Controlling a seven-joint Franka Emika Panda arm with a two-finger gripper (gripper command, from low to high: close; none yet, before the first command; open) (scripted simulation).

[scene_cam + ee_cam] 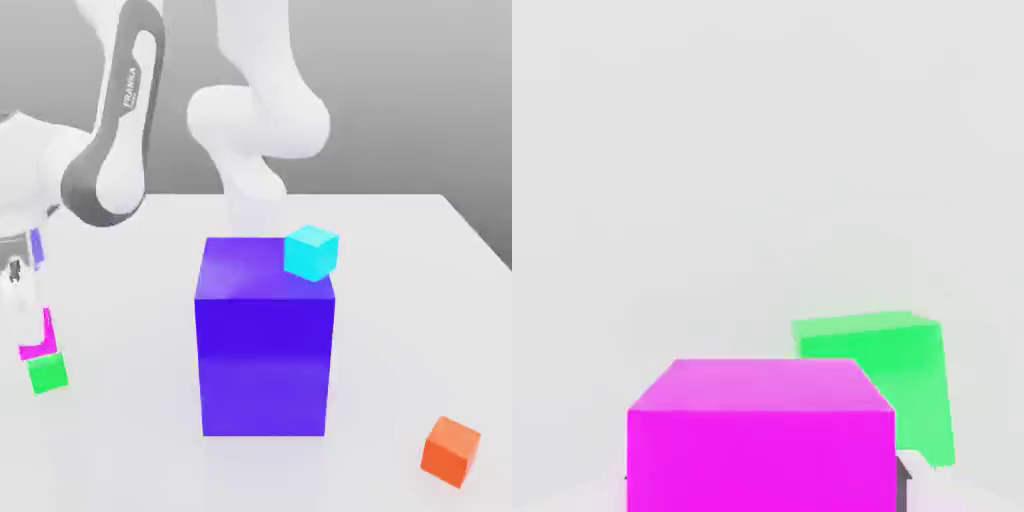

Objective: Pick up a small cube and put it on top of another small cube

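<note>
And your gripper (27, 332) has it: the jaws are clenched on the small magenta cube (761, 460), one finger to each side. Whether it is off the table (130, 450) you can't tell from here, so your next call is a straight lift. Watch that grip, because if it's shallow or off-centre, the cube could twist or slip as you rise. Right beside it sits the bright green cube (912, 390), your target, and that's the danger: swing sideways before you're high enough and you knock it away. It also looks turned relative to your cube, so go down uncorrected and you could land on an edge, and the magenta one topples on release. Press too hard and the green one skids. Farther out, the big blue block (264, 365), cyan cube (311, 253) and orange cube (450, 452) look unlikely to trouble you on so short a move.
</note>
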